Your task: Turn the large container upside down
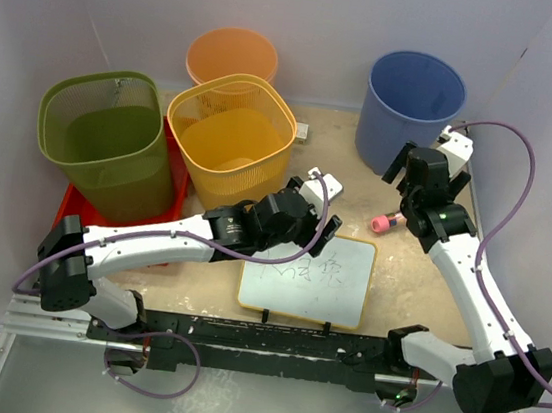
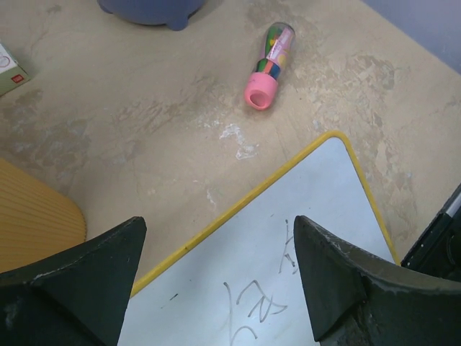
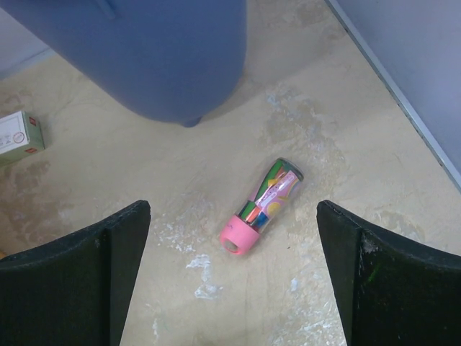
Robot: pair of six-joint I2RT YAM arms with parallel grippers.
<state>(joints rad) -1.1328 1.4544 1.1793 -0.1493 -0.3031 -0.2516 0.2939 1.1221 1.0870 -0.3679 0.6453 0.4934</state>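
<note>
Left end effector [image 2: 220, 227] spread over whiteboard [image 2: 302, 216] edge — right end effector [image 3: 232, 209] spread beside bin [image 3: 144, 50].

No text reads clearly in any view.
Whiteboard [image 2: 317, 216]: handwritten marker strokes, illegible from the top and left wrist cameras.
Small white box [image 3: 18, 138]: a red round mark and fine print, too small to read.
Pink-capped tube [image 3: 263, 205]: multicoloured label, blurred.
</note>
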